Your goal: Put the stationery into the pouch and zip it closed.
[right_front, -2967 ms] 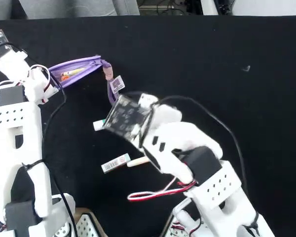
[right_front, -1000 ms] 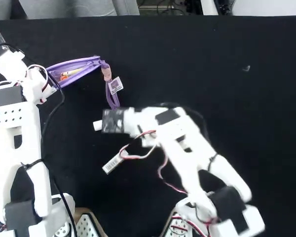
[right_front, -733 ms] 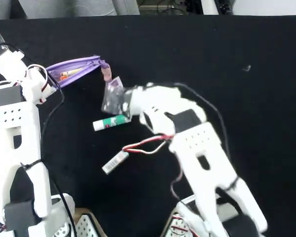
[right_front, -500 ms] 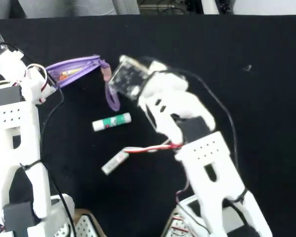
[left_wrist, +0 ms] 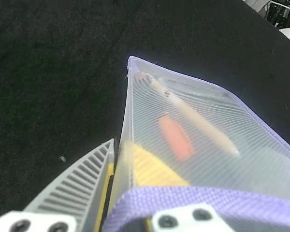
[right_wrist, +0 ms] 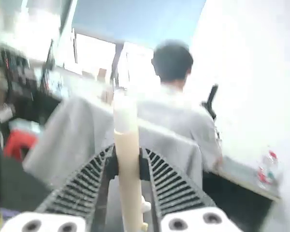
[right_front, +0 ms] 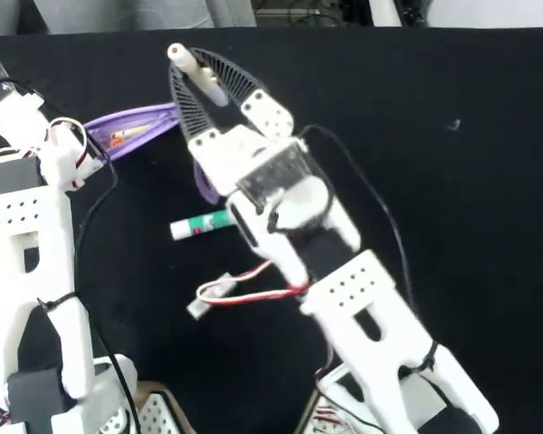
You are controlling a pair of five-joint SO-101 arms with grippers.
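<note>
The purple mesh pouch [right_front: 136, 125] is held up at the back left, with my left gripper [right_front: 89, 149] shut on its end. Up close, the pouch [left_wrist: 208, 145] contains a cream pen [left_wrist: 193, 121] and an orange item [left_wrist: 176, 137]. My right gripper [right_front: 197, 77] is raised just right of the pouch mouth, shut on a cream pen [right_front: 195, 70]. In the right wrist view that pen [right_wrist: 126, 135] stands upright between the fingers. A green and white glue stick [right_front: 199, 224] lies on the table. A labelled stick [right_front: 197, 307] lies nearer, partly behind wires.
The pouch's purple strap [right_front: 204, 185] hangs down beside the right arm. Red and white cables [right_front: 244, 285] loop over the black table [right_front: 452, 181] by the labelled stick. Open room lies to the right. The left arm's body [right_front: 27, 262] runs along the left edge.
My right gripper has risen higher from above the table near the glue stick, carrying the cream pen up and back beside the pouch mouth. The glue stick now lies uncovered. The left arm stays put.
</note>
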